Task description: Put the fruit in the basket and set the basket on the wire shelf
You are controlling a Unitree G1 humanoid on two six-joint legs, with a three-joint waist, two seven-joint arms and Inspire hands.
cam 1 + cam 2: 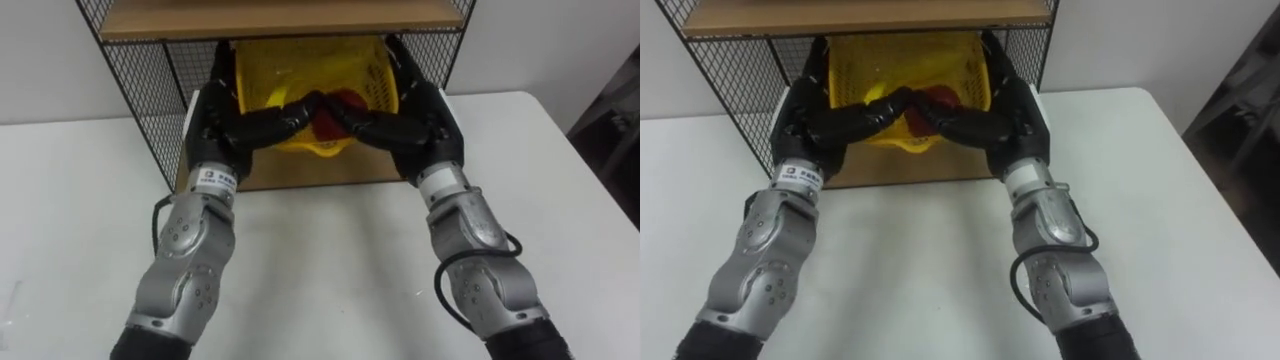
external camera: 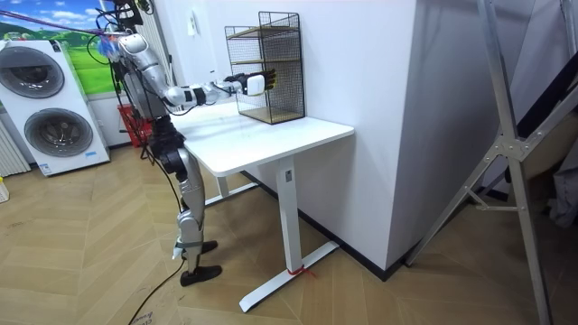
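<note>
Left eye view: the white tabletop (image 1: 320, 270) is bare in front of the shelf, with wide room left and right. Both forearms reach across it into the lower bay of the wire shelf (image 1: 140, 90). The left hand (image 1: 213, 118) and right hand (image 1: 428, 112) flank the yellow basket (image 1: 300, 65), fingers straight along its sides and thumbs meeting across its near rim. Red fruit (image 1: 347, 98) shows inside. The basket seems to be held above the bottom board (image 1: 300, 172), close to that board's near edge. Pulling the hands out could catch the rim and drag the basket forward. The shelf's sides crowd both wrists, and the upper board (image 1: 270, 18) leaves little headroom.
</note>
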